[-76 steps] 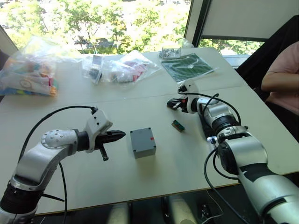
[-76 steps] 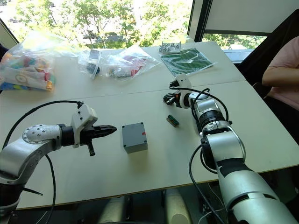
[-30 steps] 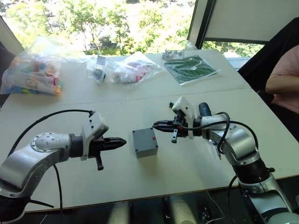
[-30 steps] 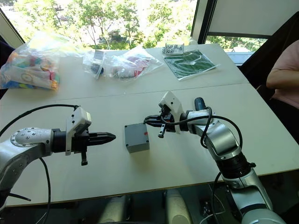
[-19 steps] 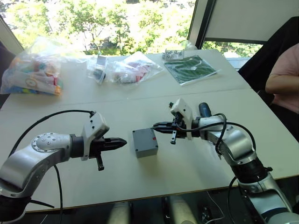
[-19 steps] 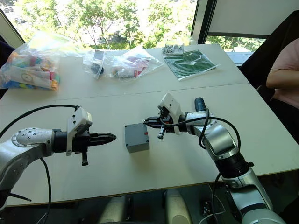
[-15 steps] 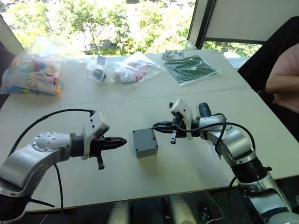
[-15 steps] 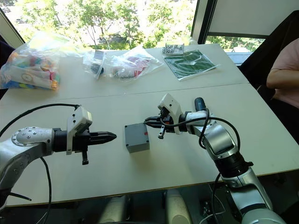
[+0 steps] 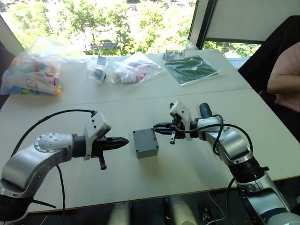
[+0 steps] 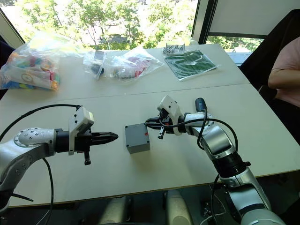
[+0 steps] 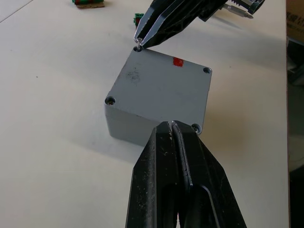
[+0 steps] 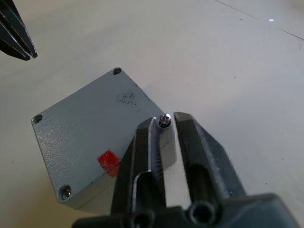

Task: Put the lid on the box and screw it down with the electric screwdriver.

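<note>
Box [image 9: 145,143] lies between both grippers — right gripper [image 12: 164,122] pinching a screw [image 12: 165,119] at its corner.

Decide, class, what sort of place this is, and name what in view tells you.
Probably an office or lab room used as an electronics assembly bench: a white table by a large window onto trees, clear bags of small parts, a green circuit board and a grey box.

Since 2.5 s ago the right gripper [image 9: 156,127] swings in from the far right of the table to the box [image 9: 145,143]; its tips now sit at the box's far corner, pinching a small screw [image 12: 164,120]. Left gripper [image 9: 123,141] edges slightly closer to the box.
</note>
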Robot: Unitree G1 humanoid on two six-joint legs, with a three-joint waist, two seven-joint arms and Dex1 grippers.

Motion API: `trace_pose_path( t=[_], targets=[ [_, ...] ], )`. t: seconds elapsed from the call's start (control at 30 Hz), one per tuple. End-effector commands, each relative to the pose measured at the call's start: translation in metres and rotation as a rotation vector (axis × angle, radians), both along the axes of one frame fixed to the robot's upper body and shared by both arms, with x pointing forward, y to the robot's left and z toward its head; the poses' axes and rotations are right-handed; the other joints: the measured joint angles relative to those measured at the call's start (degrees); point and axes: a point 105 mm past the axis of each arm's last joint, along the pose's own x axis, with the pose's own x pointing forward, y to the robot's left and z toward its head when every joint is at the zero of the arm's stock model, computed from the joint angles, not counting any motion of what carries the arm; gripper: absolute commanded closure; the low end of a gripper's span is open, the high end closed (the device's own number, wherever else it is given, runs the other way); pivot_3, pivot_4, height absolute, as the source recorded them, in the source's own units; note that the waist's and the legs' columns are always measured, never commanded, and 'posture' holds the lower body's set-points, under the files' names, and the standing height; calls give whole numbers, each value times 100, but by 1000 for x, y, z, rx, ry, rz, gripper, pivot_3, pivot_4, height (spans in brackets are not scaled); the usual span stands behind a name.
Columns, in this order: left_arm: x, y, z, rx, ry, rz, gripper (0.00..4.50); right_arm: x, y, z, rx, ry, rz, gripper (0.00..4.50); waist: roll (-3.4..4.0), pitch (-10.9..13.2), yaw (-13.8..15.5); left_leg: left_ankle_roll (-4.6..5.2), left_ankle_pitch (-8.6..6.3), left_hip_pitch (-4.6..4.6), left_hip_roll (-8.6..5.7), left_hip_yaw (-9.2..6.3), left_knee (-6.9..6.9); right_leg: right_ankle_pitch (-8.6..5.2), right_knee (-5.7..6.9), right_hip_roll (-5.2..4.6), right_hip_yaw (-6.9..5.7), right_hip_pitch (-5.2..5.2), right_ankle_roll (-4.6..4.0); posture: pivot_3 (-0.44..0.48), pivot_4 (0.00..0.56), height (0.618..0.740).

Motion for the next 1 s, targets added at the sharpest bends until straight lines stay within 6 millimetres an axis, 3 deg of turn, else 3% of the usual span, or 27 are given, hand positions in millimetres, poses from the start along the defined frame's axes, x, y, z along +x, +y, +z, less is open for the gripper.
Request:
trace_pose_path(
  t=[0.03, 0.13, 0.2, 0.33, 0.47, 0.57, 0.7, 0.93, 1.0],
  targets=[
    [1, -4, 6, -4, -36, -15, 4500, 2, 4, 15, 25, -40, 11, 2486, 0, 0, 0, 0, 0, 0, 0, 0, 0, 0, 0, 0, 0, 0, 0, 0, 150, 740],
    [2, -5, 6, -10, -39, -18, 4500, 7, -1, 29, 62, -44, -19, 1243, 0, 0, -1, 0, 0, 0, 0, 0, 0, 0, 0, 0, 0, 0, 0, 0, 150, 740],
    [3, -8, 7, -17, -46, -23, 4500, 10, -10, 41, 97, -46, -50, 1243, 0, 0, 1, 0, 0, 0, 0, 0, 0, 0, 0, 0, 0, 0, 0, 0, 150, 740],
    [6, -19, 29, -76, -103, -68, 4500, 35, -64, 84, 103, -45, -311, 1243, 4, 8, 43, 0, 0, -6, -3, -1, 7, 0, 0, -4, 0, 0, 0, 0, 150, 740],
    [5, -30, 40, -66, -158, -152, 4500, 47, -116, 103, 25, 90, -572, 94, 1, 6, 35, 0, 0, -19, -11, -2, 7, 1, -8, -9, 1, -6, -1, 0, 150, 740],
    [2, -40, 43, -60, -185, -207, 4500, 44, -143, 90, -57, 241, -722, 28, -1, 5, 5, 1, -1, -18, -9, -3, -3, 1, -14, -5, 0, -7, -5, 0, 150, 740],
    [-4, -49, 41, -29, -220, -274, 4500, 24, -162, 65, -184, 450, -772, 28, 3, 7, -8, 4, -2, -27, -7, 2, -6, -2, -18, -5, 3, -15, -7, 0, 150, 740],
    [-8, -56, 28, 40, -259, -310, 4500, 4, -160, 28, -236, 716, -754, 28, 3, 7, -1, 5, -2, -62, -8, 3, 11, -1, -7, -4, 4, -48, -1, 0, 150, 740],
    [-10, -56, 24, 32, -250, -301, 4500, 13, -165, 21, -251, 714, -800, 28, 2, 6, -10, 5, -2, -62, -8, 3, 12, -2, -5, -3, 4, -48, -1, 0, 150, 740]
  ],
)
